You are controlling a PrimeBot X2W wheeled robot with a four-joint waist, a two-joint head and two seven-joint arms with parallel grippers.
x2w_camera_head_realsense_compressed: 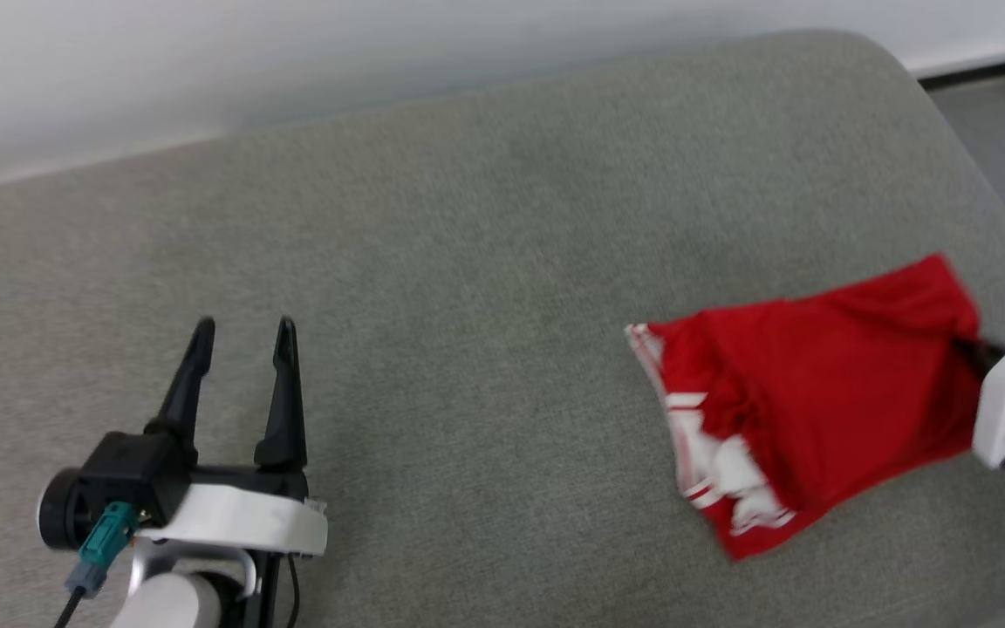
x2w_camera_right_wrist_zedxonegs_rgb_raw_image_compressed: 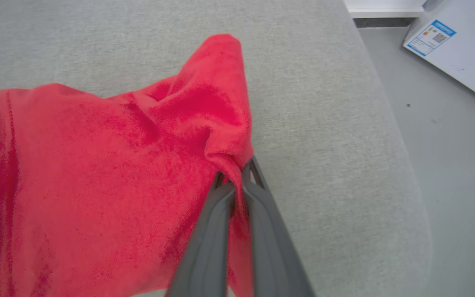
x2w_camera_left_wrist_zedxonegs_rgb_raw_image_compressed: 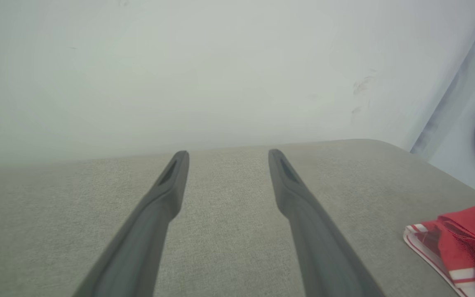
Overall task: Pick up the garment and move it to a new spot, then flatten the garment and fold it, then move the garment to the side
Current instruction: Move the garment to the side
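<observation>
The garment [x2w_camera_head_realsense_compressed: 825,384] lies bunched at the right of the grey cushion, plain red side up, with a white red-striped sleeve [x2w_camera_head_realsense_compressed: 712,453] showing at its left edge. In the right wrist view my right gripper [x2w_camera_right_wrist_zedxonegs_rgb_raw_image_compressed: 237,175] is shut on a pinch of the garment [x2w_camera_right_wrist_zedxonegs_rgb_raw_image_compressed: 97,173], whose red cloth is pulled up into a ridge. In the head view that gripper [x2w_camera_head_realsense_compressed: 974,349] meets the garment's right edge. My left gripper [x2w_camera_head_realsense_compressed: 243,336] stands open over bare cushion at the lower left, far from the cloth. The left wrist view catches the garment's striped corner [x2w_camera_left_wrist_zedxonegs_rgb_raw_image_compressed: 460,247] at its right.
The grey cushion [x2w_camera_head_realsense_compressed: 468,288] ends in a rounded edge at the right, with grey floor [x2w_camera_right_wrist_zedxonegs_rgb_raw_image_compressed: 460,156] beyond it. A white box with a blue label [x2w_camera_right_wrist_zedxonegs_rgb_raw_image_compressed: 460,49] stands on that floor. A pale wall [x2w_camera_head_realsense_compressed: 293,61] runs behind the cushion.
</observation>
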